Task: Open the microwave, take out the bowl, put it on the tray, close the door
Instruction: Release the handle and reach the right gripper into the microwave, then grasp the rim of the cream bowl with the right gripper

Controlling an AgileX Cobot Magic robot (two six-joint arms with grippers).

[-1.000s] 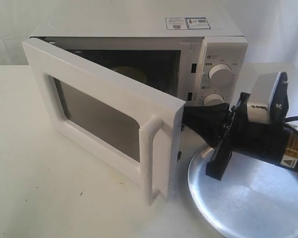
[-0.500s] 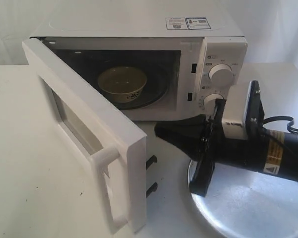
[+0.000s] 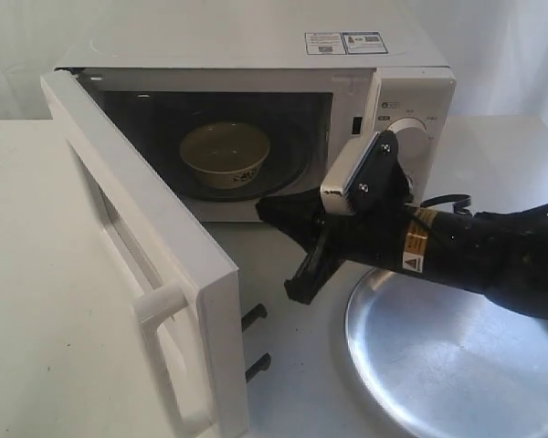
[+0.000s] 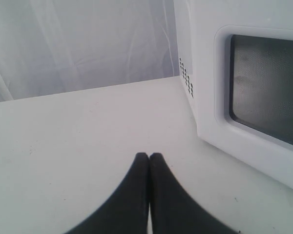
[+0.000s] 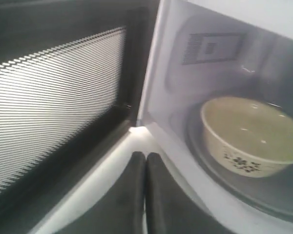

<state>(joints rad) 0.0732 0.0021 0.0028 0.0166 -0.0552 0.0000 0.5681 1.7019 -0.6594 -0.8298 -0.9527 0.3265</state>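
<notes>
The white microwave (image 3: 256, 55) stands at the back with its door (image 3: 155, 246) swung wide open toward the front left. Inside, on the turntable, sits the cream bowl (image 3: 225, 153), also visible in the right wrist view as the bowl (image 5: 249, 134). My right gripper (image 3: 267, 211) is shut and empty, its tips just in front of the cavity's lower edge, below and right of the bowl. The silver tray (image 3: 457, 356) lies at the front right under that arm. My left gripper (image 4: 149, 156) is shut and empty over bare table, near the microwave's outer side (image 4: 244, 83); the exterior view does not show it.
The door's bar handle (image 3: 164, 328) and two latch hooks (image 3: 254, 342) stick out near the front edge. A knob (image 3: 411, 137) shows behind the right wrist camera. White cloth hangs behind the table.
The door has swung from half shut to wide open, uncovering the bowl. My right gripper has moved left from the tray side to the cavity's front edge.
</notes>
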